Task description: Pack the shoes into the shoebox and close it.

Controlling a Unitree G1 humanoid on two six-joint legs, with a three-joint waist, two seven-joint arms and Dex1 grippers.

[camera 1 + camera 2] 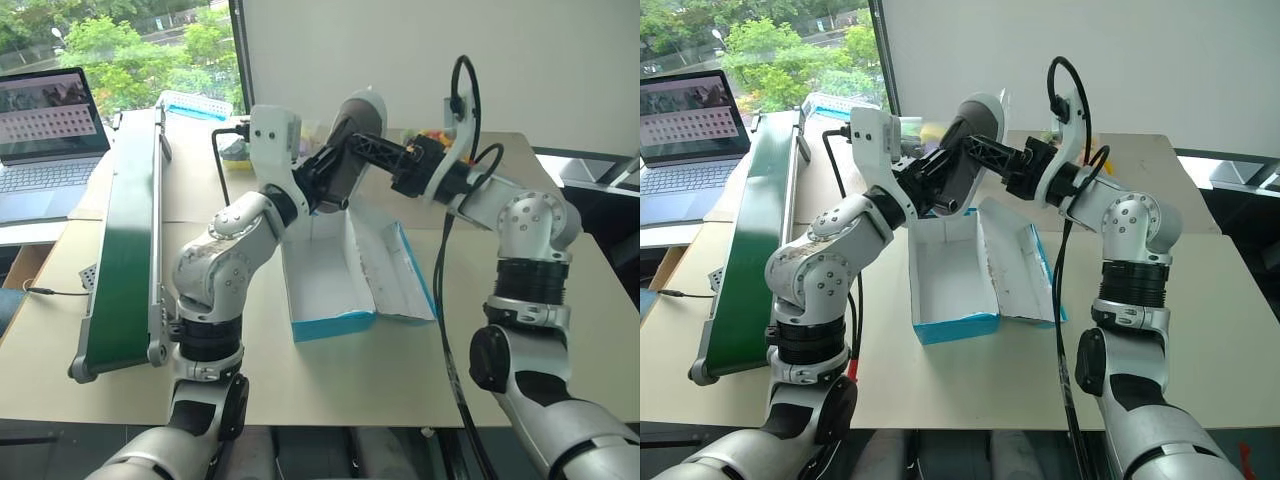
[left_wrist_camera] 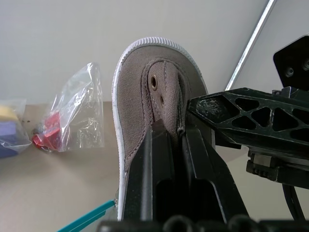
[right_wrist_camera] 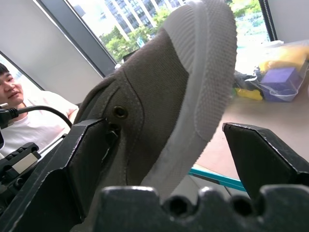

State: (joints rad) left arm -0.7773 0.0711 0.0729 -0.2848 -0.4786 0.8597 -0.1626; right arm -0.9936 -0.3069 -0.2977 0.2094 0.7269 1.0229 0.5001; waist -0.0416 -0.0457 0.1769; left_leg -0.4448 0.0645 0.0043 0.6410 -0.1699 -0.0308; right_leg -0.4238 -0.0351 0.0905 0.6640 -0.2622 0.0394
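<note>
One grey-beige shoe [image 1: 358, 112] with a white sole hangs toe-up in the air over the far end of the open blue shoebox [image 1: 325, 322]. My left gripper [image 2: 176, 140] is shut on the shoe's upper by the eyelets [image 2: 154, 81]. From the right, my right gripper [image 3: 169, 159] stands open with the shoe [image 3: 159, 96] between its fingers; one finger [image 3: 82, 154] lies against the fabric side, while the other [image 3: 260, 154] stays apart from the sole. The box is white inside, and its lid [image 1: 400, 270] lies folded out flat to the right.
A long green conveyor [image 1: 120, 250] runs along the table's left side, with a laptop [image 1: 45, 140] beyond it. Clear bags of colourful items [image 2: 72, 116] lie at the back of the table. A person [image 3: 14, 96] sits beside the table by the window.
</note>
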